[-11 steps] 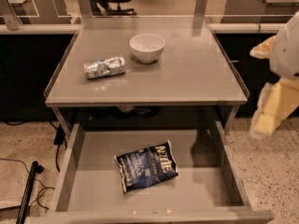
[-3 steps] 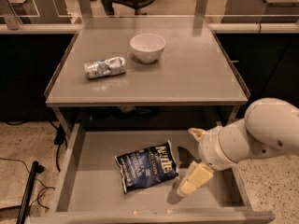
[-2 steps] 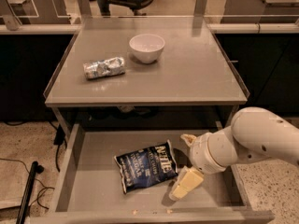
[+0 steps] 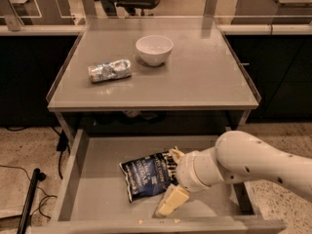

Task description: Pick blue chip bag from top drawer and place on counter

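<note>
My pincer (image 4: 173, 179) is down inside the top drawer (image 4: 68, 180), at the right end of the blue chip bag (image 4: 146, 175). It is released: the two pale fingers (image 4: 171, 202) stand wide apart, one at the far edge of the bag's right end and the other at its near edge, so that end lies between them. Whether either finger touches the bag, I cannot tell. My arm (image 4: 253, 162) enters from the right and crosses over the drawer's right side.

The drawer is pulled out toward the camera. The blue chip bag lies flat on its bare bottom, about midway across, slightly skewed, with its lettered face up. It is the only item seen in the drawer.

The counter (image 4: 195, 77) above carries two items. A white bowl (image 4: 154, 49) stands upright near the back middle. A silvery packet (image 4: 109, 70) lies on its side to the left of the bowl, near it but apart.

On the floor at the left, a black pole (image 4: 29, 199) lies beside the drawer.
</note>
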{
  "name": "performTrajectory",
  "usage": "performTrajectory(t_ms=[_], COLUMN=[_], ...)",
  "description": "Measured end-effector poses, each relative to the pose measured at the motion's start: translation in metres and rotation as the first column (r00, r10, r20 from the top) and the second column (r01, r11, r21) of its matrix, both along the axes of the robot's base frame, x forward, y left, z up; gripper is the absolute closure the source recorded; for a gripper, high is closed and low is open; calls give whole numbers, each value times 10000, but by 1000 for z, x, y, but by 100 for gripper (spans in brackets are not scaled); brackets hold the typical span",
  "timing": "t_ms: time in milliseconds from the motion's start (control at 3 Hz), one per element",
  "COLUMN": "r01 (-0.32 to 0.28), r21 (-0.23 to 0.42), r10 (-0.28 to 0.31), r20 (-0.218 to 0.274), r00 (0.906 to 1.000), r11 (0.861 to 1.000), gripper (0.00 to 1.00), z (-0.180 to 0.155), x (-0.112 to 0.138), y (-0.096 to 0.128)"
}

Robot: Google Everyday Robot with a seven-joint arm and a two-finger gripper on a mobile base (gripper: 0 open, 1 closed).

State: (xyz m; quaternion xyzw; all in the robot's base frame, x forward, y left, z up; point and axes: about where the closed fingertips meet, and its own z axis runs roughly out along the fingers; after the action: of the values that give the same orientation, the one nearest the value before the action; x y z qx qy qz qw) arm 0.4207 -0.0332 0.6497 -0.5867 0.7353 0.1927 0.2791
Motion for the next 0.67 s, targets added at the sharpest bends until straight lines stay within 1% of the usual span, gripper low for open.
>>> performTrajectory(t_ms=[333, 667], r01=[187, 460], r21=[141, 157], r10=[-193, -472], r20=[464, 899], r00=[9987, 9948], r11=[9997, 9988], gripper=[0, 0], z=[-18, -30], x=[13, 31], y=[5, 4])
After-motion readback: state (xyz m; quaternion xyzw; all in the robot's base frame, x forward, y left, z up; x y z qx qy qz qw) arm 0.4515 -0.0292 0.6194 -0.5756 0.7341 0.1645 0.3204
